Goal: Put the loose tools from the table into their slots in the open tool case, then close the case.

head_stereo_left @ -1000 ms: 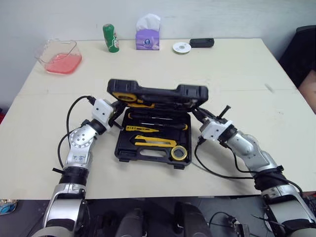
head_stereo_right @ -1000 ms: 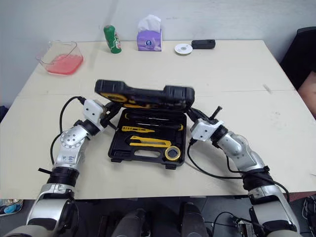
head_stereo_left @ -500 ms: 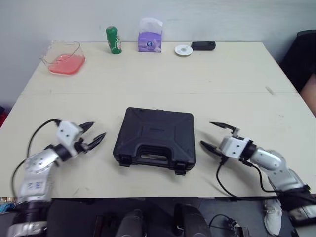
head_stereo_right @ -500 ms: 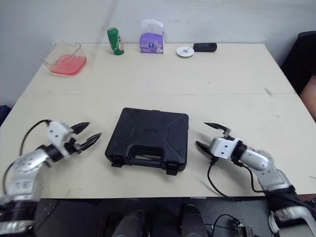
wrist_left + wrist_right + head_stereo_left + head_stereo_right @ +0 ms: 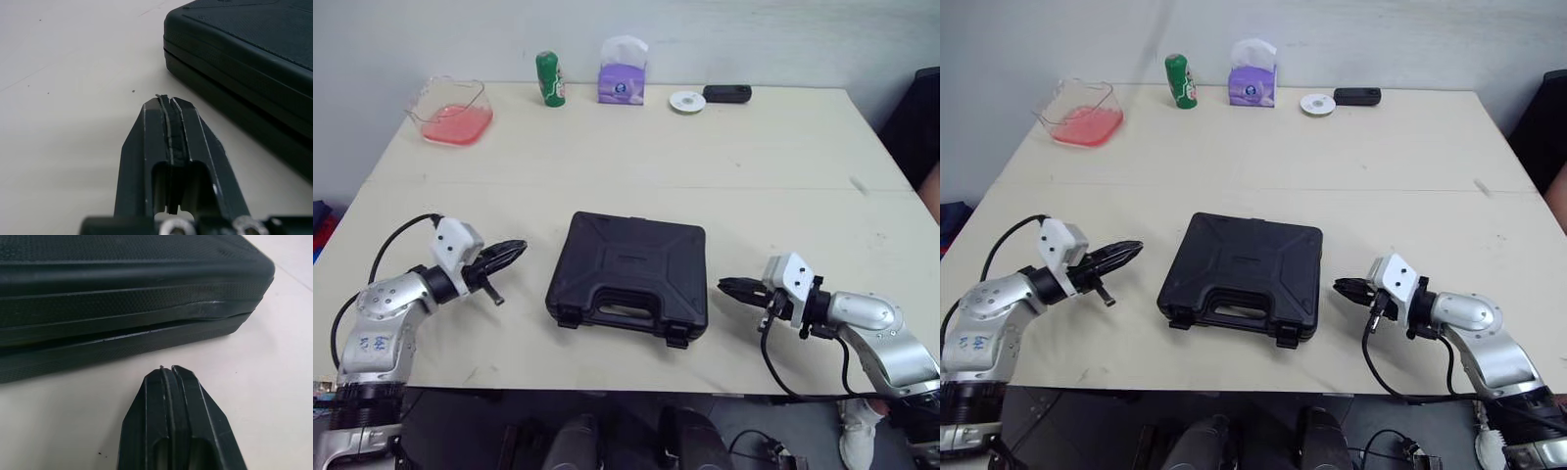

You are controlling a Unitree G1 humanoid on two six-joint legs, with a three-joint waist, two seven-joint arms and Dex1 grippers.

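From the head, the tool case (image 5: 628,277) lay closed on the surface (image 5: 705,157), with the left pincer (image 5: 512,251) and right pincer (image 5: 728,286) flanking it, apart. In the left wrist view, the left pincer was pressed together near the case. In the right wrist view, the right pincer was also pressed together, facing the case's seam.

So the left gripper (image 5: 169,100) has its two black fingers (image 5: 188,128) pressed flat together, nothing between them, tips hovering low over the pale table (image 5: 68,73). The closed black tool case (image 5: 244,54) sits just past the tips, close by but not touching.
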